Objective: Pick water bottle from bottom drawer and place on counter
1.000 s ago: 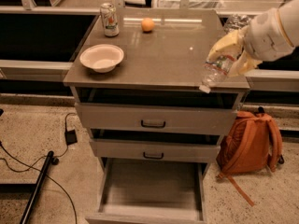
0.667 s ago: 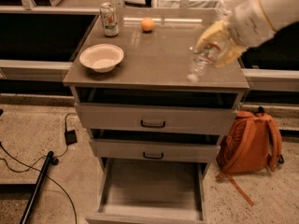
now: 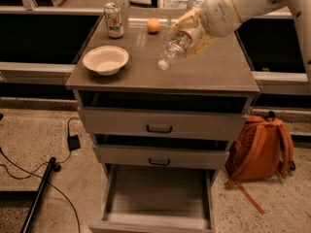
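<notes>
My gripper (image 3: 190, 32) is shut on the water bottle (image 3: 174, 48), a clear crinkled bottle with a white cap. It holds the bottle tilted, cap pointing down and left, just above the middle of the counter (image 3: 214, 72). The arm reaches in from the upper right. The bottom drawer (image 3: 158, 198) is pulled out and shows a bare grey floor.
A white bowl (image 3: 105, 59) sits on the counter's left side. A printed drink can (image 3: 113, 20) and an orange (image 3: 153, 25) stand at the back. The two upper drawers (image 3: 159, 125) are slightly open. An orange backpack (image 3: 260, 149) leans on the floor at the right. Cables lie on the floor at the left.
The gripper has carried the bottle from beyond the counter's right front corner leftward and back, to over the middle of the counter.
</notes>
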